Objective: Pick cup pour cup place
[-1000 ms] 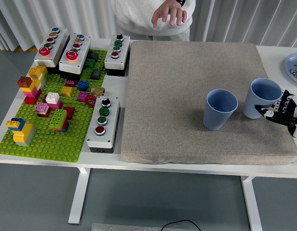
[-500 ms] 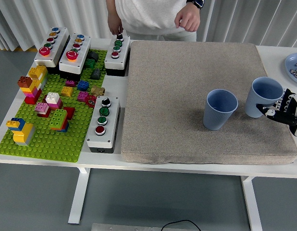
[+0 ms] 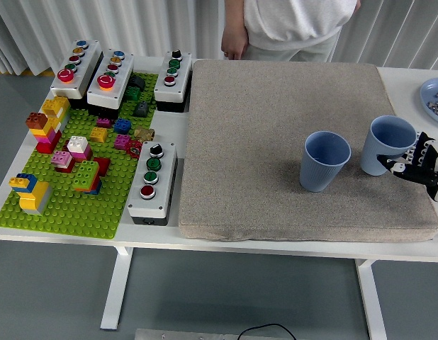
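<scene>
Right now the whole move hangs on how the held cup [image 3: 389, 144] sits relative to the second cup [image 3: 324, 161]. Taking that second cup as the landmark: it stands upright on the grey mat [image 3: 276, 127], mouth up, and the held cup is just to its right, apart from it by a narrow strip of mat. The right hand [image 3: 415, 163] comes in from the picture's right edge and has its fingers [image 3: 402, 168] wrapped around the held cup's lower right side, so it is clamped on that cup. The held cup's long axis leans a little, its rim tipped up and slightly away from the landmark cup, and its base looks slightly clear of the mat, though I cannot tell for certain. A pour would therefore, as I judge it, call for carrying the cup leftward and rolling its mouth over the landmark's open rim. Only the right arm is near; the left hand does not show at all.

Compared with the earlier pictures, both cups and the right hand sit almost exactly where they were; the grip looks unchanged and the held cup has barely shifted. What has changed is at the far side of the worktop [image 3: 400, 78], beyond the landmark cup: the person [image 3: 290, 21] has moved rightward, and one hand [image 3: 233, 48] now hangs by the mat's far left corner.
</scene>
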